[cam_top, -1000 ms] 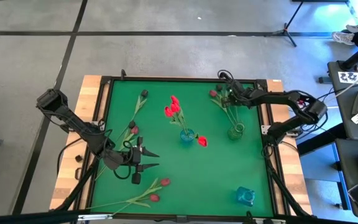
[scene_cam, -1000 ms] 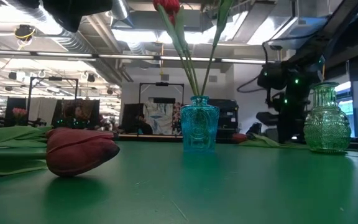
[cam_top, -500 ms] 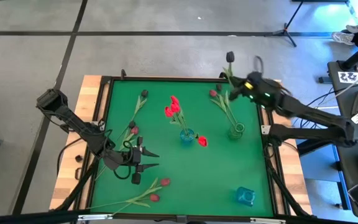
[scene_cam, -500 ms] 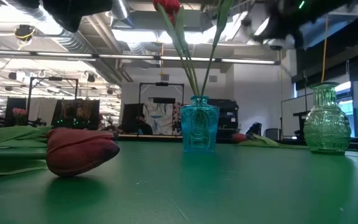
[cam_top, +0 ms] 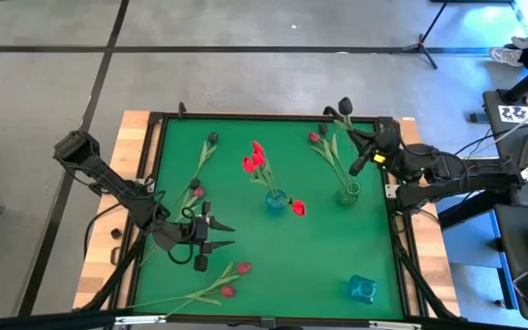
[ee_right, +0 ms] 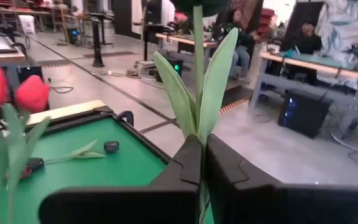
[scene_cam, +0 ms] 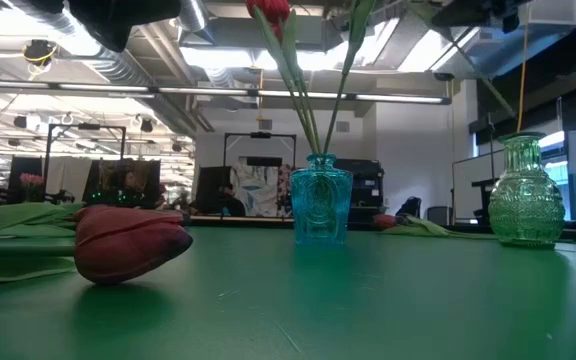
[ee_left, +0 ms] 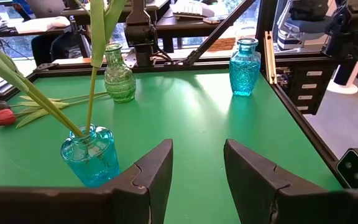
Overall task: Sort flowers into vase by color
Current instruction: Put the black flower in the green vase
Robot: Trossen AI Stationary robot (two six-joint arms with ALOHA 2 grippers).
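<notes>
Left gripper [cam_top: 216, 234] low over the mat's left side, fingers spread, nothing held; loose tulips [cam_top: 211, 291] lying around it; red tulips [cam_top: 256, 160] in the blue vase [cam_top: 275, 201] mid-table; right gripper [cam_top: 367, 151] aloft over the green vase [cam_top: 347, 193], fingers pinching a black tulip [cam_top: 345, 106] by its stem.

Red tulips [cam_top: 256, 160] stand in the blue vase [cam_top: 274, 201]. One dark-headed tulip [cam_top: 345, 106] hangs stem-down above the green vase [cam_top: 347, 193]; other tulips [cam_top: 227, 280] lie scattered around it.
</notes>
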